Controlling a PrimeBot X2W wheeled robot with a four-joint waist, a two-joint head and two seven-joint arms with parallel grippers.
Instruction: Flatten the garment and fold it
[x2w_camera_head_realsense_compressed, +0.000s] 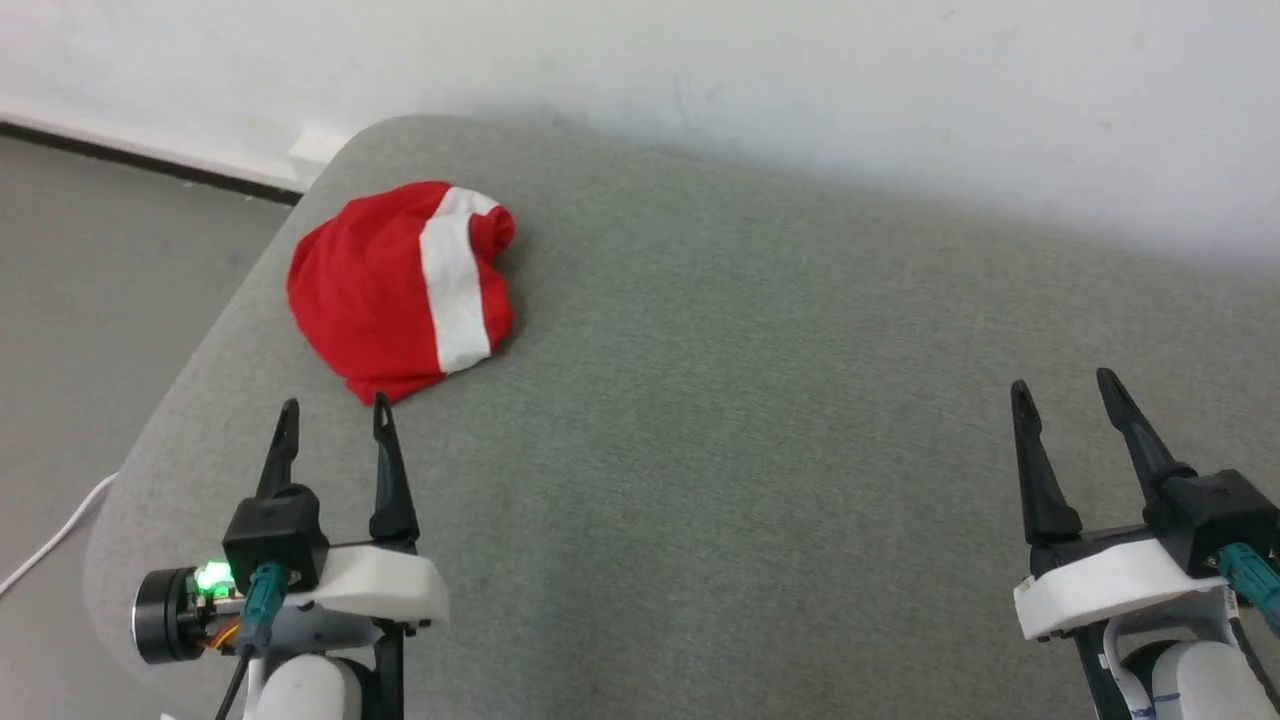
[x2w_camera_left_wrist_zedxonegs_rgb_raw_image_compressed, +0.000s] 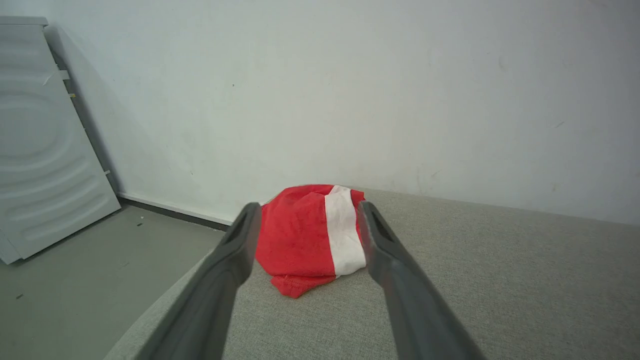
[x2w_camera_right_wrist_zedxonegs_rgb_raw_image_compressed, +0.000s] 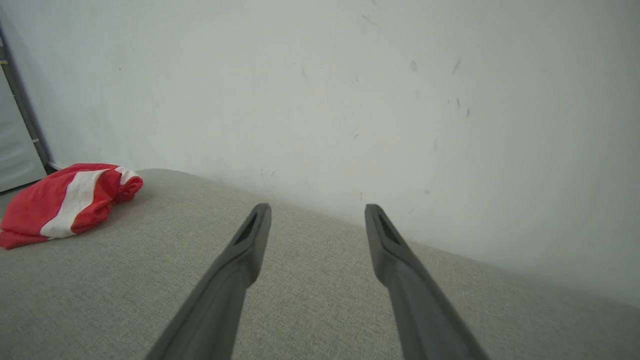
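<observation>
The garment (x2w_camera_head_realsense_compressed: 385, 290) is a bright red bundle with a broad white band, lying crumpled near the far left corner of the grey cushioned surface (x2w_camera_head_realsense_compressed: 760, 420). My left gripper (x2w_camera_head_realsense_compressed: 335, 405) is open just short of its near edge, nothing between the fingers; in the left wrist view the garment (x2w_camera_left_wrist_zedxonegs_rgb_raw_image_compressed: 305, 240) sits straight ahead past the left gripper (x2w_camera_left_wrist_zedxonegs_rgb_raw_image_compressed: 309, 210). My right gripper (x2w_camera_head_realsense_compressed: 1065, 385) stands open at the lower right, far from the cloth. The right wrist view has the garment (x2w_camera_right_wrist_zedxonegs_rgb_raw_image_compressed: 55, 202) at its far left, beyond the open right gripper (x2w_camera_right_wrist_zedxonegs_rgb_raw_image_compressed: 317, 210).
A pale wall (x2w_camera_head_realsense_compressed: 800, 80) runs along the far edge of the surface. Grey floor (x2w_camera_head_realsense_compressed: 90, 290) drops away on the left, with a white cable (x2w_camera_head_realsense_compressed: 50, 540) on it. A white ribbed panel (x2w_camera_left_wrist_zedxonegs_rgb_raw_image_compressed: 40, 150) leans against the wall.
</observation>
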